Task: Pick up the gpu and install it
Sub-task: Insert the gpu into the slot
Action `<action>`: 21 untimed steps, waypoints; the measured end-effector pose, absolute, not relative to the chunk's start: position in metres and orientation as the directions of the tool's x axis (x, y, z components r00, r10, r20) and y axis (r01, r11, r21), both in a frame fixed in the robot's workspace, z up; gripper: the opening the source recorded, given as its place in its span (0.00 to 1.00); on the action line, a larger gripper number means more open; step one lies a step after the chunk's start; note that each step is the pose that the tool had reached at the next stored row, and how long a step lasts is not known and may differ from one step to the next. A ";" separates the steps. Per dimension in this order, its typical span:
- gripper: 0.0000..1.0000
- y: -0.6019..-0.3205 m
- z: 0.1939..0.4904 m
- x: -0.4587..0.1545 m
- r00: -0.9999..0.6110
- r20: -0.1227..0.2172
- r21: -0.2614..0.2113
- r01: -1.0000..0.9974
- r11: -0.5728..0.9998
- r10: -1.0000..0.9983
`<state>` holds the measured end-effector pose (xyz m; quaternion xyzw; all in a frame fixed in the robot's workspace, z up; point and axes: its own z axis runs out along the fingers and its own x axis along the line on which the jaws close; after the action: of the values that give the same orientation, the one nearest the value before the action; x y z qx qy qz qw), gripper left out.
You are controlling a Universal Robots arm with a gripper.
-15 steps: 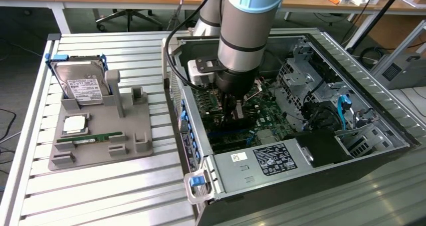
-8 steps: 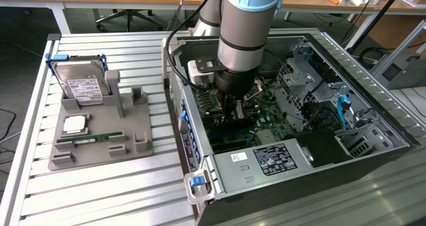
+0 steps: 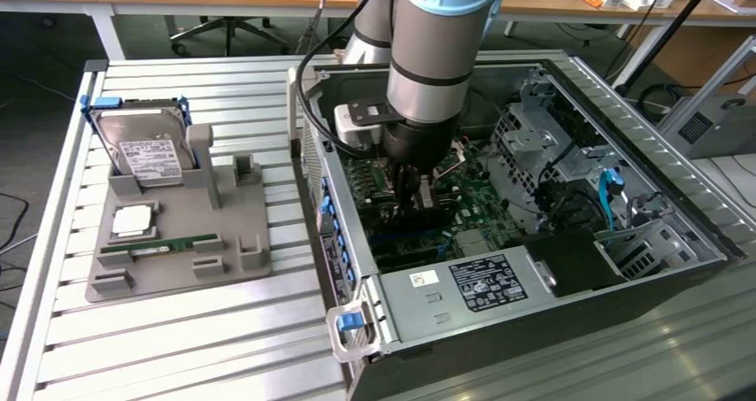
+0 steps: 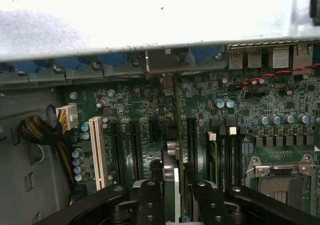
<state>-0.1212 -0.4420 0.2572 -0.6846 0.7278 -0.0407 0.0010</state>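
The bench (image 3: pixel 177 348) of pale metal slats carries an open computer case (image 3: pixel 661 268) on the exterior view's right and a grey holder tray (image 3: pixel 177 273) on the exterior view's left. The arm (image 3: pixel 437 56) reaches down from above into the middle of the case, over the green motherboard (image 3: pixel 473 202). A grey power supply (image 3: pixel 473 286) with a white label sits at the near end of the case, and drive cages fill its right side.

On the tray, a hard drive (image 3: pixel 148 149) leans upright at the far end, a silver square chip (image 3: pixel 133 221) lies below it, and a green memory stick (image 3: pixel 159 244) lies flat nearer still.

The gripper (image 4: pixel 172 195) is inside the case, low over the board's slots. In the wrist view its two black fingers (image 4: pixel 149 200) pinch the gpu (image 4: pixel 171 165) edge-on between them; the card stands upright, running from the gripper toward the case's rear wall, where its metal bracket end (image 4: pixel 167 65) meets the slot openings. It lines up with a dark expansion slot, with a white slot (image 4: pixel 98 152) well to one side and the CPU socket (image 4: pixel 282 177) to the other. Whether the card is fully seated I cannot tell.
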 end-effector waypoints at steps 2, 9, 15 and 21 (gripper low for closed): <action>0.27 -0.442 0.257 -0.121 -0.063 0.054 -0.060 -0.996 0.059 -0.997; 0.27 -0.440 0.257 -0.121 -0.062 0.054 -0.061 -0.996 0.059 -0.997; 0.27 -0.440 0.260 -0.121 -0.062 0.054 -0.061 -0.996 0.059 -0.997; 0.27 -0.440 0.259 -0.121 -0.059 0.043 -0.059 -0.997 0.056 -0.997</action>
<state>-0.1209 -0.4403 0.2593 -0.6860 0.7267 -0.0364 0.0047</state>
